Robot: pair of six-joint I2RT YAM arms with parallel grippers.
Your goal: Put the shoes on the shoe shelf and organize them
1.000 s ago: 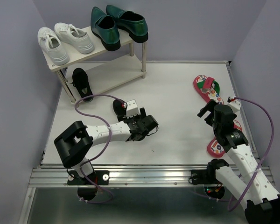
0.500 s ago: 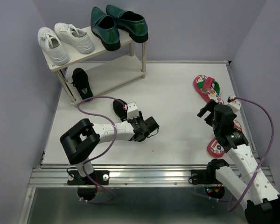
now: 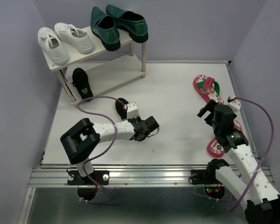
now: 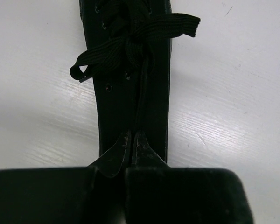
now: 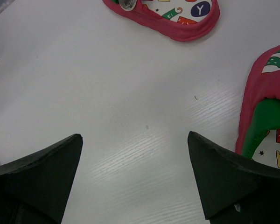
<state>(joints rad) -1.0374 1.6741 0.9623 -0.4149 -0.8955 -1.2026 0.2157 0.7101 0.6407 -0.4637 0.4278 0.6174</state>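
A small black lace-up shoe lies on the table in front of the shoe shelf. My left gripper is at its heel end, jaws pressed together on the thin rim of the shoe. Its mate stands on the lower board. The green loafers sit on the top board. One red flip-flop lies at the right; the other is partly under my right arm. My right gripper hangs open over bare table.
White sneakers fill the left half of the top board. Purple walls close in on the left, back and right. A metal rail runs along the table's near edge.
My left gripper went from wide open to shut on the black shoe's rim, and the left arm's elbow shifted a little right. The right arm has not moved.
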